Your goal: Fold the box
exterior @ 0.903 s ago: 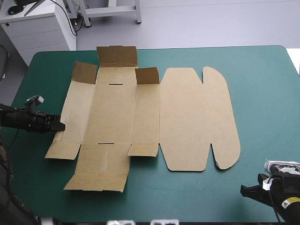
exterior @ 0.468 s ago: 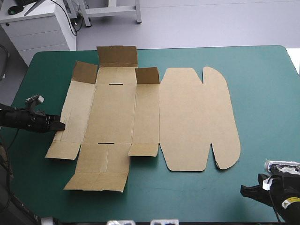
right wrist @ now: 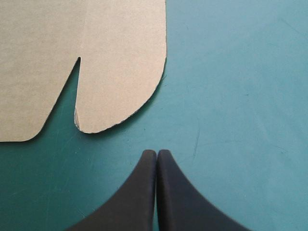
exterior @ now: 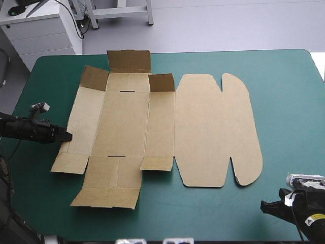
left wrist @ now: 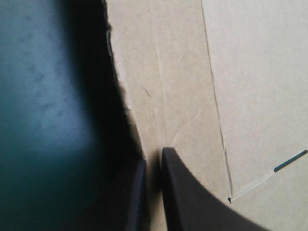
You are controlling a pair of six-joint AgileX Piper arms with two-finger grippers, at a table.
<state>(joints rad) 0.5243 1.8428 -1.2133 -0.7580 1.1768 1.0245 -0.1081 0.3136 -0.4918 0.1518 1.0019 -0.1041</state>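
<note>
The brown box point(exterior: 152, 127) lies as a cut sheet on the teal-green cover, mostly flat. Three small flaps point(exterior: 129, 61) along its far edge stand up. Its lid panel point(exterior: 213, 127), with rounded tabs, lies flat on the right. My left gripper point(exterior: 67, 136) is at the sheet's left edge. In the left wrist view the left gripper point(left wrist: 153, 159) is all but shut, with the edge of the box point(left wrist: 240, 72) between the fingers. My right gripper point(exterior: 264, 206) rests shut near the table's front right corner. In its own view the right gripper point(right wrist: 157, 153) points at the rounded tab of the box point(right wrist: 72, 38) without touching it.
A wide band of bare teal-green cover point(exterior: 289, 101) runs between the lid panel and the table's right edge. A narrower strip point(exterior: 203, 213) lies along the front edge. The box's near flap point(exterior: 106, 195) reaches close to that front edge.
The whole box has slid slightly to the right. My left gripper has moved the same way with it. The right gripper has not moved.
</note>
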